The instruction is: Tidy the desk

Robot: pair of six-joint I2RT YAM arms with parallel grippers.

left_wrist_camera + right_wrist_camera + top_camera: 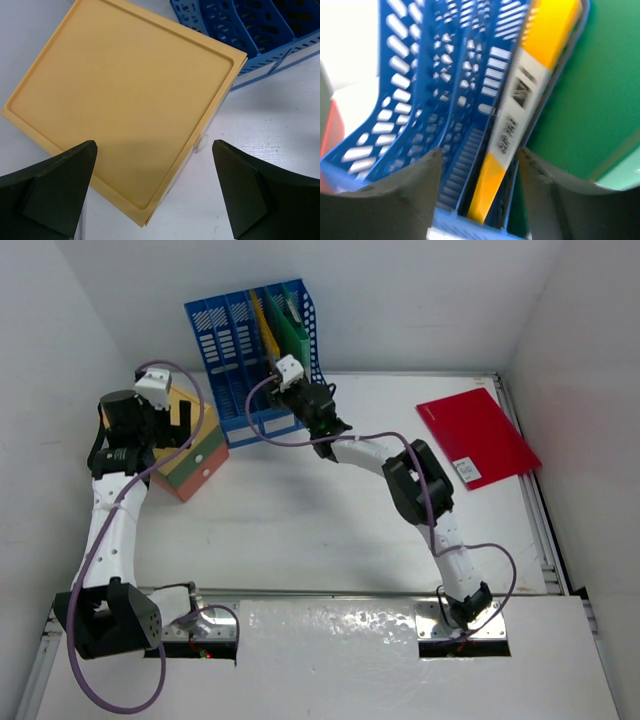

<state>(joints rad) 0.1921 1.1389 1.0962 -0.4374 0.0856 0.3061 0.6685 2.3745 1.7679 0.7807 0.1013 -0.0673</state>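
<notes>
The rigid bench (300, 540) lies beneath everything. Your left end effector (152, 150) gapes over the drawer box (125, 90), your right end effector (480, 155) gapes at the file rack (245, 350). The thin red folder (478, 435) is probably slippery, so pinch its edge.

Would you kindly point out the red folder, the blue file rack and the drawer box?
red folder (478, 436): top external view, middle of its cover.
blue file rack (230, 355): top external view, left slotted panel.
drawer box (125, 100): left wrist view, centre of yellow top.
</notes>
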